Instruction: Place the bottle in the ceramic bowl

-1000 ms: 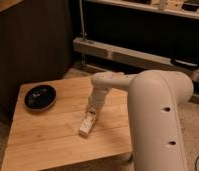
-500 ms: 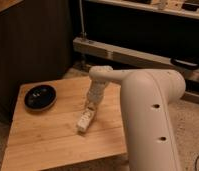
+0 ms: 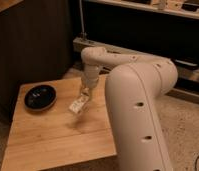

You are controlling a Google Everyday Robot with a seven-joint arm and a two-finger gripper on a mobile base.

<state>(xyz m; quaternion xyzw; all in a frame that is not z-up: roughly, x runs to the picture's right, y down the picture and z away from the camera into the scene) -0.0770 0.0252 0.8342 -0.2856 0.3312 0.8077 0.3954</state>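
The small whitish bottle [image 3: 77, 105] hangs tilted in my gripper [image 3: 83, 97], a little above the wooden table [image 3: 53, 140], with its shadow on the wood below it. The gripper is shut on the bottle's upper end. The glossy black ceramic bowl [image 3: 40, 97] sits on the table's left rear part, just left of the bottle and apart from it. Nothing shows inside the bowl.
My white arm [image 3: 138, 100] fills the right foreground and hides the table's right edge. A dark cabinet [image 3: 28, 45] stands behind the table on the left. A low metal rail and shelf [image 3: 108, 47] run along the back. Speckled floor [image 3: 190, 130] lies to the right.
The gripper has moved up and to the left with the bottle, which has come off the table and is closer to the bowl. The bowl has not moved.
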